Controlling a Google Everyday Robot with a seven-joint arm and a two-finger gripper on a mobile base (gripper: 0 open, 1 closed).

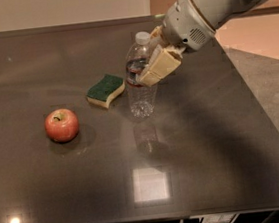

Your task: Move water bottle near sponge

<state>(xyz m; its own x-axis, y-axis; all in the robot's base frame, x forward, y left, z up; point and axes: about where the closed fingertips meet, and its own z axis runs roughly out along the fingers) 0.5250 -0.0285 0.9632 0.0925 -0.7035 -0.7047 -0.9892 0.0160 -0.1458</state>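
The water bottle point(140, 91) is clear plastic with a white cap and is held upright above the dark table point(218, 139), just right of the sponge. The sponge point(106, 89) has a dark green top over pale yellow foam and lies a short gap left of the bottle. My gripper point(150, 66) reaches in from the upper right and is shut on the bottle around its labelled upper part. One tan finger point(158, 66) lies across the bottle's front; the other is behind it.
A red apple point(61, 125) sits on the table to the left of the sponge. The table's right edge point(259, 100) drops to a grey floor. My arm point(217, 1) crosses the upper right corner.
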